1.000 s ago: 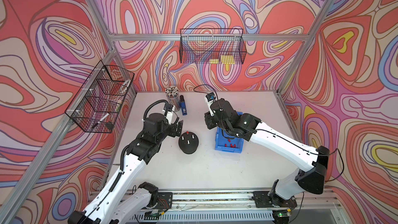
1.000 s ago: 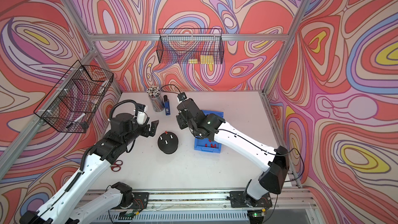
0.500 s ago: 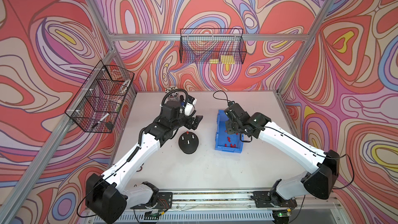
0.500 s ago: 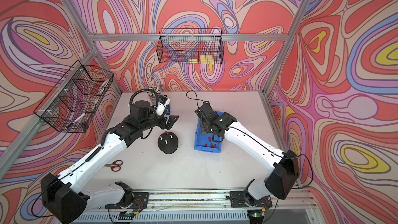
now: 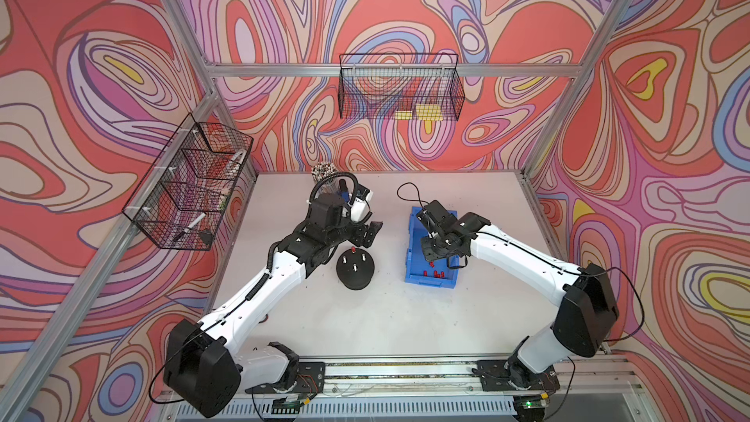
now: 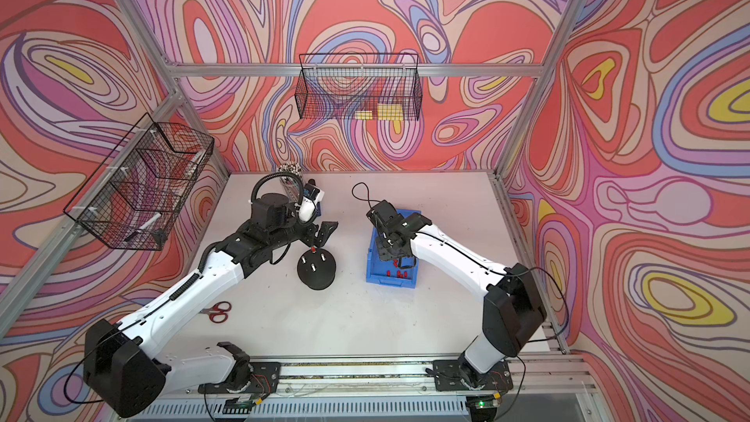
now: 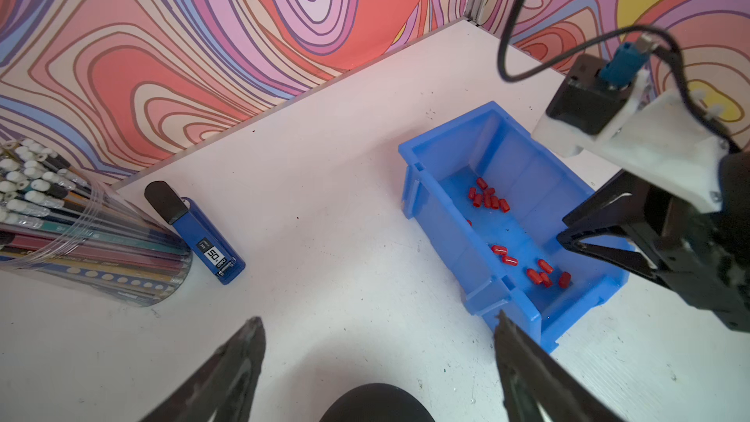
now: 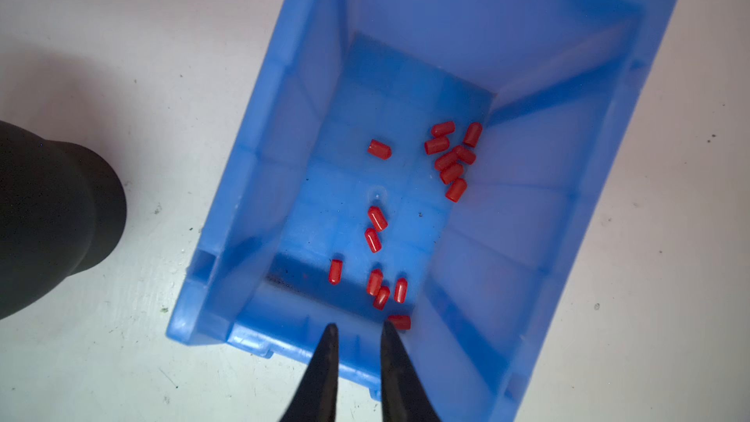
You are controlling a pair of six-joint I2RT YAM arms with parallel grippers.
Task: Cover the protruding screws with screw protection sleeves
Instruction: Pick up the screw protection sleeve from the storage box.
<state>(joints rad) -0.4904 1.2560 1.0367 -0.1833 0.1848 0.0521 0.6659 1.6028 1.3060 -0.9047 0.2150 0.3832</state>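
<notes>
The black dome base (image 5: 355, 276) stands mid-table, its edge also showing in the left wrist view (image 7: 377, 401). One of its protruding screws wears a red sleeve (image 5: 353, 250); bare silvery screws (image 5: 354, 267) stand beside it. My left gripper (image 7: 378, 320) hangs wide open and empty just behind the dome (image 6: 316, 274). The other screw protection sleeves (image 8: 448, 160) lie loose in the blue bin (image 8: 264, 115). My right gripper (image 8: 359, 326) hovers over the bin's near end, its fingers a narrow gap apart with nothing between them.
A clear cup of pencils (image 7: 81, 229) and a blue lead case (image 7: 203, 237) sit near the back wall. Red-handled scissors (image 6: 217, 312) lie at the front left. Wire baskets hang on the back wall (image 5: 399, 91) and the left wall (image 5: 190, 192).
My left arm swung from the dome's left side to just behind it. The right gripper moved from behind the bin's left corner to over the bin and narrowed slightly.
</notes>
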